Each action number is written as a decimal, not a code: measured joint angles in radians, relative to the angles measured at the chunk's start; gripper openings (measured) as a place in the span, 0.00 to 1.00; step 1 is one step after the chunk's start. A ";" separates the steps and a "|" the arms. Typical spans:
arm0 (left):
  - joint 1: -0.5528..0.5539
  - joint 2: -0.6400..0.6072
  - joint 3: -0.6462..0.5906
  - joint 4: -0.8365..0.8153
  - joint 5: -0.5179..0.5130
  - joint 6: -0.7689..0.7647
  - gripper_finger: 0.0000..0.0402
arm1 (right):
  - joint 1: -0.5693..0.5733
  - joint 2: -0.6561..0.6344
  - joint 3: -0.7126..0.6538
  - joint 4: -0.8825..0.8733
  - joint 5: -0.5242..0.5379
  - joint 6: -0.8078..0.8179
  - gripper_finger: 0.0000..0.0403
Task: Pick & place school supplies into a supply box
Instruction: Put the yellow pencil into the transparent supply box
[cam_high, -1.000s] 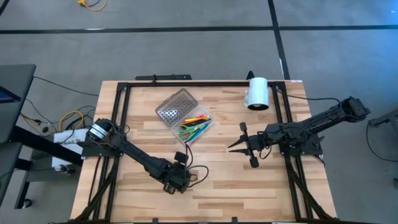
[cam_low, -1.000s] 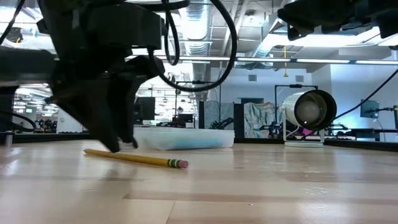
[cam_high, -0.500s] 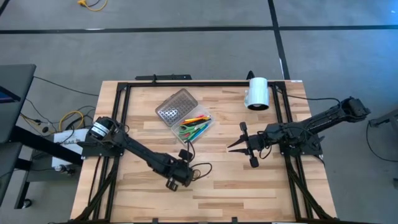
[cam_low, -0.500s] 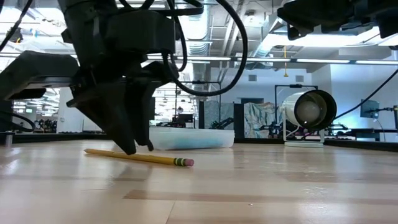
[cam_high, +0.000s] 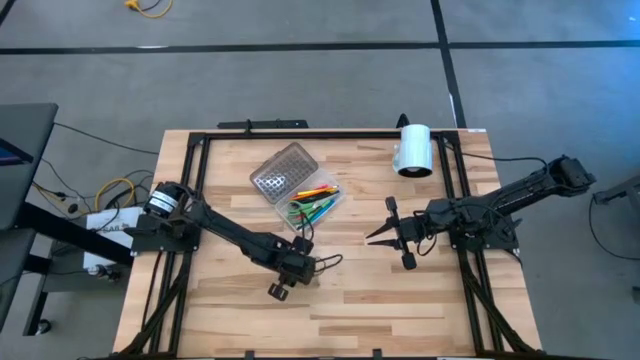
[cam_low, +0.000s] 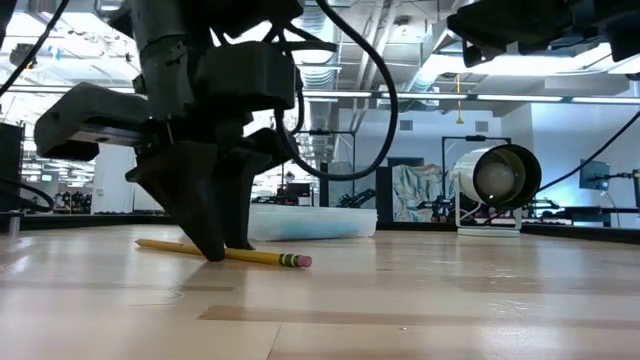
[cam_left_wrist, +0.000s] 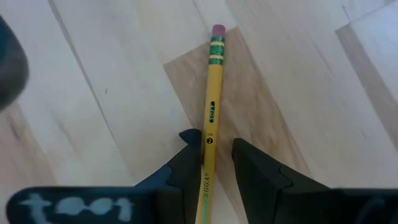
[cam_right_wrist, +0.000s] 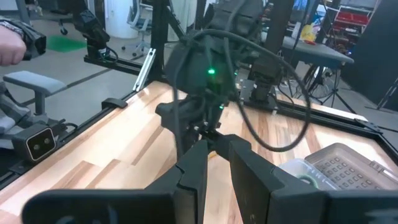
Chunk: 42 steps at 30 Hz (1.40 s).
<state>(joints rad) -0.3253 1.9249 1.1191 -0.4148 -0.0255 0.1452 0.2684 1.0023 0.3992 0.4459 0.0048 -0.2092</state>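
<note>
Most supplies already lay in the supply box (cam_high: 300, 186), upper centre of the high view. One yellow pencil (cam_left_wrist: 211, 111) remained on the table (cam_high: 400, 290) at lower centre; our left gripper (cam_left_wrist: 215, 163) straddled it, fingers part-open, not gripping. Our right gripper (cam_high: 372, 236) waited at right, fingers narrowly apart, empty.

From above, my left gripper (cam_high: 291, 272) covers the yellow wooden pencil (cam_left_wrist: 211, 106) entirely. In my left wrist view the pencil's tip end runs off the picture's edge between my fingers. At table height, the clear plastic supply box (cam_low: 300, 222) is partly hidden behind the gripper; its contents are unreadable there.
</note>
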 joint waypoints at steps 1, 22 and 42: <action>0.009 0.000 -0.007 0.003 0.022 0.000 0.22 | 0.000 0.000 0.000 -0.001 0.000 0.000 0.16; 0.050 -0.002 -0.056 0.040 0.222 0.012 0.12 | 0.000 0.000 0.000 0.000 0.000 0.000 0.16; -0.129 0.001 -0.062 0.060 -0.287 -0.016 0.01 | 0.000 0.000 0.000 0.001 0.000 0.001 0.16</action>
<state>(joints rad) -0.4539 1.9258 1.0575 -0.3544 -0.3125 0.1290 0.2680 1.0023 0.3992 0.4465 0.0048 -0.2081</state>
